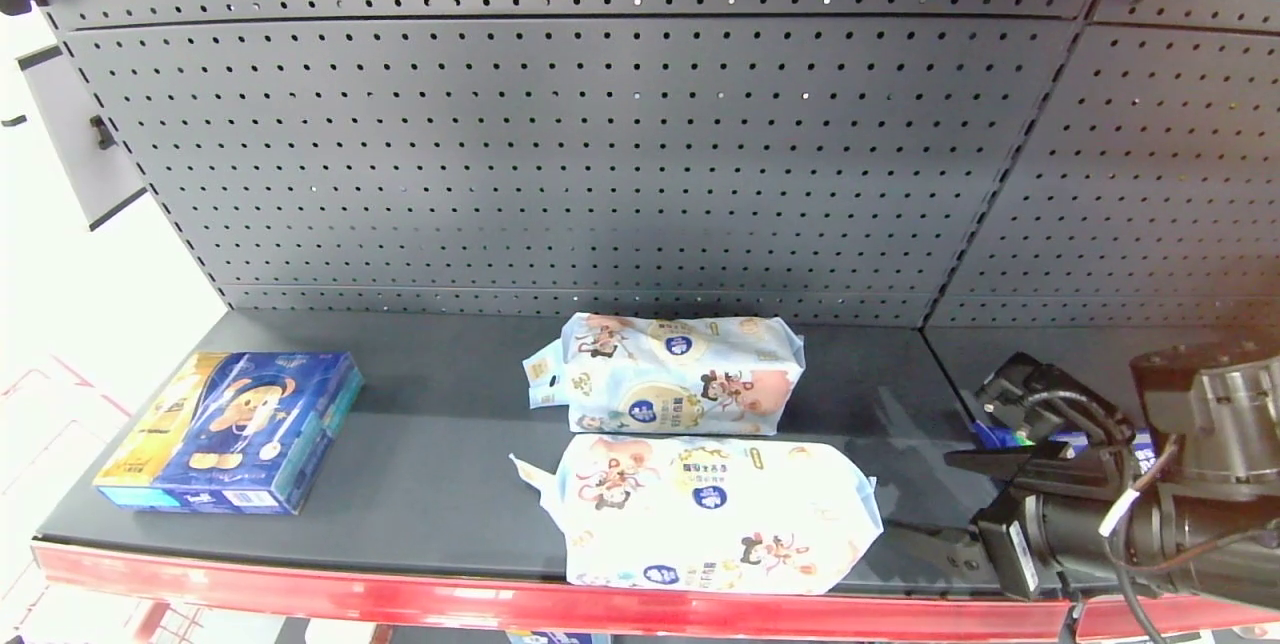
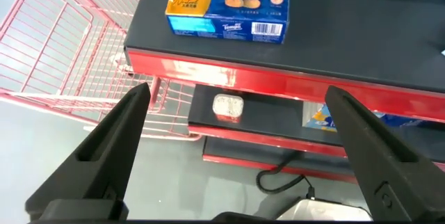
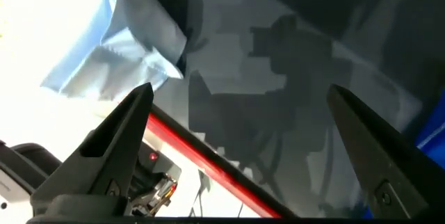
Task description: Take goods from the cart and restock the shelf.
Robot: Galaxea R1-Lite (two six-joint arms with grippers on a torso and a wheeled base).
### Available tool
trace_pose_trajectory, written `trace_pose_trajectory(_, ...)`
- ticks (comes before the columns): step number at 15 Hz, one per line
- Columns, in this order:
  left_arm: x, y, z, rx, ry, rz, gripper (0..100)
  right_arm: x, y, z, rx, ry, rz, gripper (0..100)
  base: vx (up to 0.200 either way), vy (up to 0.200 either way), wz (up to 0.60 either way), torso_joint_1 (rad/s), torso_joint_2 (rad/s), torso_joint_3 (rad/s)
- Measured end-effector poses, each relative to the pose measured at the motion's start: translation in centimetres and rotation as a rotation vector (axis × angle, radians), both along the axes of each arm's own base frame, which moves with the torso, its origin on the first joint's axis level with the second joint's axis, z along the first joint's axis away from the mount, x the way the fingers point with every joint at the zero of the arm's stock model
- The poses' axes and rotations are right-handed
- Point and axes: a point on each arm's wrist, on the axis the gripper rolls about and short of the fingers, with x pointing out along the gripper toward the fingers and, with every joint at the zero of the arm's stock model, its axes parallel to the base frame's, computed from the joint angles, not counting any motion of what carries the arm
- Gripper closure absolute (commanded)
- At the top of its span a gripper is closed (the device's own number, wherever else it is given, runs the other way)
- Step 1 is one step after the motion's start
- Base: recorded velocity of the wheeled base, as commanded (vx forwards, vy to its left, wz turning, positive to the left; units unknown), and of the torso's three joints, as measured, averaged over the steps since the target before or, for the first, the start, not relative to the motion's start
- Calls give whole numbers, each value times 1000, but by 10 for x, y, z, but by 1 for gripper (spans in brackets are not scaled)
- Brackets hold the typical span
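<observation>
Near to far: the left gripper (image 2: 238,90), jaws spread and empty, hangs in front of the shelf (image 1: 450,464) beside the pink wire cart (image 2: 62,50), seemingly poised for a next pick. The right gripper (image 1: 925,496), equally spread and empty, sits just beside the front pack (image 1: 710,514), which is soft, pale and cartoon-printed and lies flat at the shelf edge. The rear pack (image 1: 675,374) lies behind it, and a blue box (image 1: 235,429) sits well to the left.

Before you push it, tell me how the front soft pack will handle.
The front pack looks film-wrapped and puffy, so it likely squashes rather than stays stiff. Lying flat, it should slide, not roll. It sits at the red shelf edge; an outward push might drop it.
</observation>
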Motion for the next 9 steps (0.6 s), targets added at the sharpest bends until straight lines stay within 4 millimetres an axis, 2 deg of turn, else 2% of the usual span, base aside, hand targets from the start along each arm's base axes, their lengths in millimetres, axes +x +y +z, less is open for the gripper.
trace_pose_trajectory(6,0,0,0,0,-1,1,0,14,14,2,0,0,35,0,0,0,0,0,0,0)
trace_pose_trajectory(9,0,0,0,-1,-1,1,0,15,21,1,-1,4,61,0,0,0,0,0,0,0)
